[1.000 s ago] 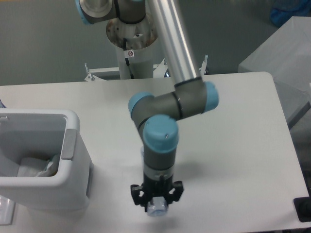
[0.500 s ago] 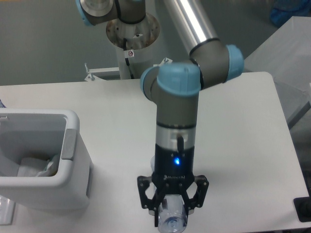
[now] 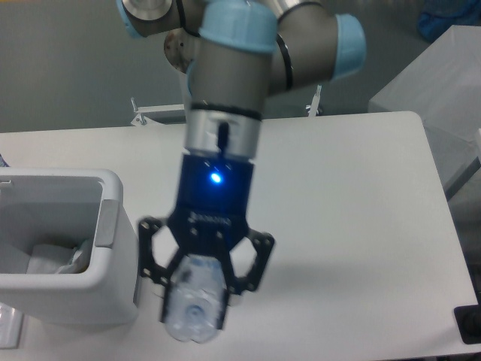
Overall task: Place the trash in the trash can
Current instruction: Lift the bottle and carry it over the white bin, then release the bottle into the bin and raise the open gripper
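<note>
My gripper hangs high above the table, close to the camera, shut on the clear plastic bottle, whose round end faces the lens. It sits just right of the trash can, the white boxy bin at the left edge. Inside the bin lies the crumpled whitish wrapper. The bottle's cap does not show.
The arm's base column stands at the table's far edge. A grey box sits beyond the table's right side, and a small dark object lies at the table's near right corner.
The gripper has risen toward the camera with the bottle and shifted left, closer to the bin. It now looks much larger in the frame.
</note>
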You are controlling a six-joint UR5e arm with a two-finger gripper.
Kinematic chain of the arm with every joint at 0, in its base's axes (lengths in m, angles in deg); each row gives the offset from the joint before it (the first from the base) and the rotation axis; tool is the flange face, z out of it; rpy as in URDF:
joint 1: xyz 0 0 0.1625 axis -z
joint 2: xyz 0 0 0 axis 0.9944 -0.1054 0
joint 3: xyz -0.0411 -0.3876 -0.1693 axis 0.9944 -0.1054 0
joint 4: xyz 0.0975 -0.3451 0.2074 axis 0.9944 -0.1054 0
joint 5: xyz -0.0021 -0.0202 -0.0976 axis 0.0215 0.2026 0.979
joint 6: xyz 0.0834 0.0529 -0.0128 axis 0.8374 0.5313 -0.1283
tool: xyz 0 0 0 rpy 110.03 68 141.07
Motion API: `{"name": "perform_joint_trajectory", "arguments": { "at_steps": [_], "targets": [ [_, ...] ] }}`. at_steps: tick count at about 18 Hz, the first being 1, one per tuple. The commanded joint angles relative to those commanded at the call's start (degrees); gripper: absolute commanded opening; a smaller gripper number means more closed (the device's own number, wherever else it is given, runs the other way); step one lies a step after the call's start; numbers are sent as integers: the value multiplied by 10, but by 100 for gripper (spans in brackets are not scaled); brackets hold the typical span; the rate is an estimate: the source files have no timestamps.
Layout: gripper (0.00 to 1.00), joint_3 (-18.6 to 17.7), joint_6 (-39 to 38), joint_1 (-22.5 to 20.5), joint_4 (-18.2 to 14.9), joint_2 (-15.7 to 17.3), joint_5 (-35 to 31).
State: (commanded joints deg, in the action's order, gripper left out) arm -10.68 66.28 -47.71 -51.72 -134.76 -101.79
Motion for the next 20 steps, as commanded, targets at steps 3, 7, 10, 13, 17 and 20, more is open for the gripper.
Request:
{"name": "perform_joint_trajectory", "arguments": {
  "at_steps": [3,7,10,13,17,20],
  "targets": [
    [61,6,-1,22,0,11,26],
    [61,6,-3,57,4,6,34],
    [61,3,-3,94,14,-8,33],
    [61,-20,-4,104,13,-8,33],
    [61,-60,-4,112,13,0,33],
    [64,-75,1,119,13,0,33]
  ]
}}
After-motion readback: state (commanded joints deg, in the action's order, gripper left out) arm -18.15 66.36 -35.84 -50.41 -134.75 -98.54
